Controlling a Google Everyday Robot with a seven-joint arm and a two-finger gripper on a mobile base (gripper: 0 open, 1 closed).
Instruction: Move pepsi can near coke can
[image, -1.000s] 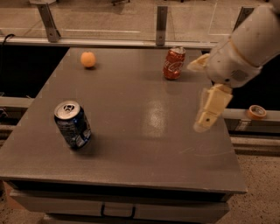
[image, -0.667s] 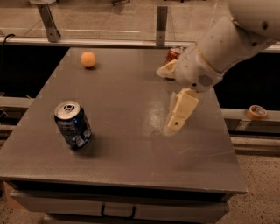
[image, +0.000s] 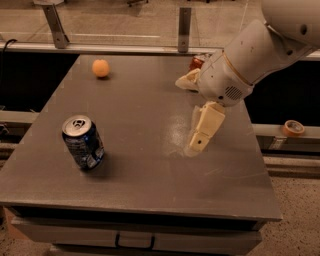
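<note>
The gripper (image: 188, 116) is held over the right-centre part of the table (image: 125, 195). Its two cream fingers (image: 204, 127) are spread wide apart, and nothing is gripped between them. One finger is pointed down toward the tabletop. Its tip is well above the surface, not touching it. The other finger is stretched out to the left, higher up. Behind them, the white arm (image: 260, 50) is seen running up and away to the upper right corner.

The coke can (image: 196, 62) is mostly hidden behind the wrist. Only a small patch of red and a bit of its top are shown, at the far right of the table, just beside the upper finger.

The pepsi can (image: 83, 142) is found standing upright near the front left of the table, with its silver top and pull tab turned toward the camera. It is well apart from the gripper and from the coke can, with a broad stretch of grey tabletop between them.

An orange ball (image: 100, 68) is set at the far left of the table, well apart from both cans. A roll of tape (image: 293, 128) is seen off the table on a ledge to the right. A dark drawer handle (image: 135, 243) is mounted under the table's front edge.
</note>
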